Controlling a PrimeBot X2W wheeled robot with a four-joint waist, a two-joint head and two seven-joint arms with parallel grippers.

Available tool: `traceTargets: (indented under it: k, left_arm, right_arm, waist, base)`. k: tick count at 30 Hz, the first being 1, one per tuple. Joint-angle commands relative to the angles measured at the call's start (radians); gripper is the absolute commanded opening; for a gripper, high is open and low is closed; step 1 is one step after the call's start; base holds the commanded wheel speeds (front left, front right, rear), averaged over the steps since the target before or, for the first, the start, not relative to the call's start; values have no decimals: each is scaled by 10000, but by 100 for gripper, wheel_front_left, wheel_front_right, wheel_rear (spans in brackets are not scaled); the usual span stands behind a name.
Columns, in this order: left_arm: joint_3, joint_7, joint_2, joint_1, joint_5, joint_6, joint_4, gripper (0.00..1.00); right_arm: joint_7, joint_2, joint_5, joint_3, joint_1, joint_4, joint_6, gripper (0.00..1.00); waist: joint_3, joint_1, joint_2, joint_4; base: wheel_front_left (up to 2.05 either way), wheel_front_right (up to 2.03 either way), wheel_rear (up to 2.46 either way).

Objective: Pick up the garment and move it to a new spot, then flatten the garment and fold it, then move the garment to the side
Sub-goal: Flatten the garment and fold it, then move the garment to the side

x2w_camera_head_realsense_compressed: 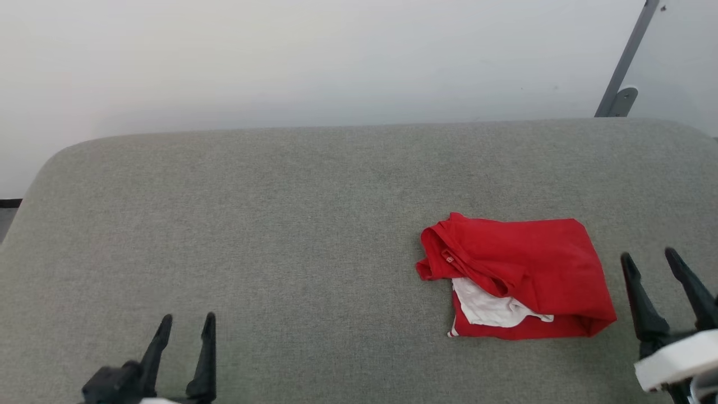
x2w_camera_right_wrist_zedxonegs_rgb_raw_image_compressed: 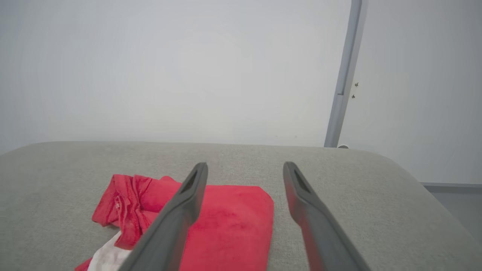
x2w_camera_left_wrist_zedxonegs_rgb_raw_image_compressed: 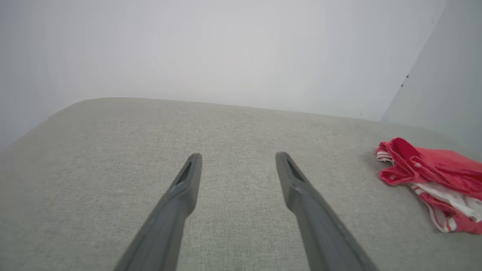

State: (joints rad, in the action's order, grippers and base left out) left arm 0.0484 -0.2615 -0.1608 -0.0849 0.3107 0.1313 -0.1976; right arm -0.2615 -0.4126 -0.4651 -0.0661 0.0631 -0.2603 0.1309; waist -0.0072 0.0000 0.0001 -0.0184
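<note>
soft red fabric garment with white panels (x2w_camera_head_realsense_compressed: 521,269) on a grey woven cushion (x2w_camera_head_realsense_compressed: 280,224)
nearest, the left gripper (x2w_camera_head_realsense_compressed: 188,317) and right gripper (x2w_camera_head_realsense_compressed: 648,253) both stand spread wide, holding nothing; the garment lies loosely folded just left of the right gripper; beyond the cushion, a pale wall (x2w_camera_head_realsense_compressed: 336,56) and a slanted grey metal bar (x2w_camera_head_realsense_compressed: 625,59).

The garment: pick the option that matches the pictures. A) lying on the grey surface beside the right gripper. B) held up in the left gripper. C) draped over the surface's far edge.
A: the garment lies bunched on the grey surface, just left of the open right gripper, a gap between them; the open left gripper is far off.
</note>
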Motion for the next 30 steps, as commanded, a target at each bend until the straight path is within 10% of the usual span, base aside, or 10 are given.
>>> traceTargets:
  k: [1, 30]
  left_arm:
    - [-161, -50, 57, -348, -78, -13, 249, 100]
    - [-121, -50, 49, -568, -143, -13, 1023, 100]
  right_arm:
    - [-31, -20, 34, 145, -356, 219, -4, 100]
    - [1829, 180, -17, 1239, -1154, 1351, -4, 100]
  waist:
    - [-14, 0, -1, 44]
    - [561, 0, -1, 396]
  base:
    - [0, 0, 0]
    - [0, 0, 0]
